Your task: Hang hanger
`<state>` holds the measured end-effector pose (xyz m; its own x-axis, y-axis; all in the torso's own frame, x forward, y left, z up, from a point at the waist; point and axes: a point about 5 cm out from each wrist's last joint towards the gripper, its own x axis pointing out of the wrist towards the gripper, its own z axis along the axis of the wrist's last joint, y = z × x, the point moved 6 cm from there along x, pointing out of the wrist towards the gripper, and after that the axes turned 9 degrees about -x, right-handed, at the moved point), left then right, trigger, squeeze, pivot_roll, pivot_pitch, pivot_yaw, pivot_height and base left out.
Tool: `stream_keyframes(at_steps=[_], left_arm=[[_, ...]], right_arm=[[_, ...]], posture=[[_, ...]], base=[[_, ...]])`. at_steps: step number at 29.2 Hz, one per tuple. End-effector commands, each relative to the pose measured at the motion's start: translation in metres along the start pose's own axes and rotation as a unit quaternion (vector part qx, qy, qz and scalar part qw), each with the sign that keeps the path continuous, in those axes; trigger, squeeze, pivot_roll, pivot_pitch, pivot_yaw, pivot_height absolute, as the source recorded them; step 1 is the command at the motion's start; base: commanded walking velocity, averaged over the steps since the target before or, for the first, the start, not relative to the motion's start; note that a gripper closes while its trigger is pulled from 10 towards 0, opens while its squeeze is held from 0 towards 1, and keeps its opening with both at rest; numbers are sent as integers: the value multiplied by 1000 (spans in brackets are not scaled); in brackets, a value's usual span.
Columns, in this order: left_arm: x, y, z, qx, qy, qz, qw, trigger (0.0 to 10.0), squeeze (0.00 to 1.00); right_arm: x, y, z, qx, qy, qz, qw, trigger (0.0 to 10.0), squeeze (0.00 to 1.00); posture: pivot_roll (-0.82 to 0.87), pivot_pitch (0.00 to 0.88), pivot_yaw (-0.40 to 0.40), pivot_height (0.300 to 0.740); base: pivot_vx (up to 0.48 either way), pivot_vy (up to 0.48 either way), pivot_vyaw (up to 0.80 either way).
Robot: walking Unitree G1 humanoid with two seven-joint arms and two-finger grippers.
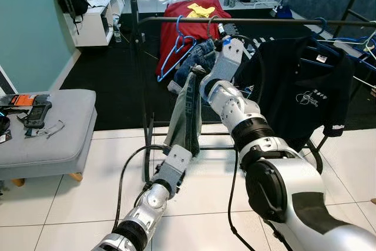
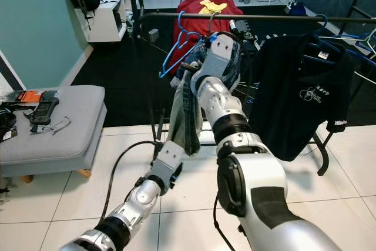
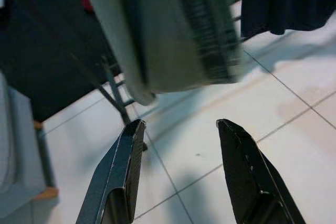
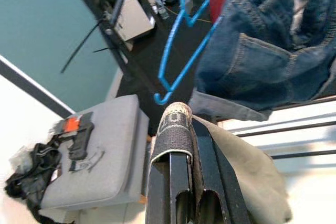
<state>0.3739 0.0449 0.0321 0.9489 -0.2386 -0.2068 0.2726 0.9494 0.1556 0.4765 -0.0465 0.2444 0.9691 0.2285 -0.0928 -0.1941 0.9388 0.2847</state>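
Right end effector (image 1: 202, 74) is raised to just below the black rail (image 1: 264, 22) of the clothes rack. In the right wrist view its two black fingers (image 4: 184, 182) are pressed together on a fold of grey-green trousers (image 1: 187, 119), which hang down from the grip toward the tiled floor (image 1: 70, 204). The hanger carrying them cannot be made out; a metal hook (image 1: 211, 24) sits at the rail just above the wrist, and whether it belongs to that hanger cannot be told. An empty blue hanger (image 1: 176, 54) already hangs on the rail to its left, with a denim garment (image 2: 226, 66) beside it and a black polo shirt (image 1: 305, 83) further right.

Left end effector (image 3: 181, 166) waits low under the trouser hem, fingers spread apart and holding nothing.

To do this step well, the right arm should probably confirm the hook is fully over the rail before letting go, lower until the rail takes the weight, and release gently so the trousers do not slide. The left end effector could steady the hem against swinging into the blue hanger.

The head views give the rail, hook and neighbouring garments. The right wrist view gives the closed grip on cloth, plus a grey bench (image 4: 100, 161) below. The left wrist view gives the trouser hem (image 3: 178, 72) overhead and the open gap of that end effector.
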Motion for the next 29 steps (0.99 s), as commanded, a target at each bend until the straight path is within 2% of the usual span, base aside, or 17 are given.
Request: stream_keyframes(at_steps=[1,2,3,5,7,11,15,18,22,25,28,29], left_arm=[[-1,-1,-3,3,4,5,1000,10000,0],[1,0,0,-2,3,18,1000,10000,0],[1,0,0,-2,3,18,1000,10000,0],[4,-2,6,2,-6,37,999,10000,0],[4,-3,7,4,-8,40,999,10000,0],[3,-10,2,-20,8,29,999,10000,0],[2,-25,0,-110,19,-34,993,10000,0],[2,-26,0,-131,20,-61,989,10000,0],[2,-23,-1,-128,19,-70,989,10000,0],[2,-13,-7,-105,29,-50,993,10000,0],[2,-6,-10,-83,37,-30,995,10000,0],[3,-4,-10,-88,37,-29,995,10000,0]], right_arm=[[0,11,8,3,-7,16,1000,0,0],[0,21,10,6,-8,26,1000,0,0],[0,21,10,6,-8,26,1000,0,0],[-2,37,12,13,-9,45,999,0,0],[-2,41,13,16,-9,49,999,0,0],[-4,51,14,25,-6,65,998,0,0],[-9,72,13,11,-9,118,993,0,0],[-13,81,9,-7,-9,155,988,0,0],[-18,86,3,-33,-7,184,982,0,0],[-20,84,-4,-57,-3,189,980,0,0],[-20,83,-5,-60,-1,188,980,0,0],[-22,86,-4,-68,-3,197,978,0,0]], posture=[[-131,54,-16,740],[-131,52,-15,740],[-131,52,-15,740],[-132,52,-16,740],[-132,52,-16,740],[-133,53,-13,740],[-133,51,-13,740],[-129,50,-15,740],[-129,51,-15,740],[-129,53,-16,740],[-130,53,-16,740],[-131,53,-15,740]], base=[[0,0,0],[0,0,0],[0,0,0],[0,0,0],[0,0,0],[0,0,0],[0,0,0],[0,0,0],[0,0,0],[0,0,0],[0,0,0],[0,0,0]])
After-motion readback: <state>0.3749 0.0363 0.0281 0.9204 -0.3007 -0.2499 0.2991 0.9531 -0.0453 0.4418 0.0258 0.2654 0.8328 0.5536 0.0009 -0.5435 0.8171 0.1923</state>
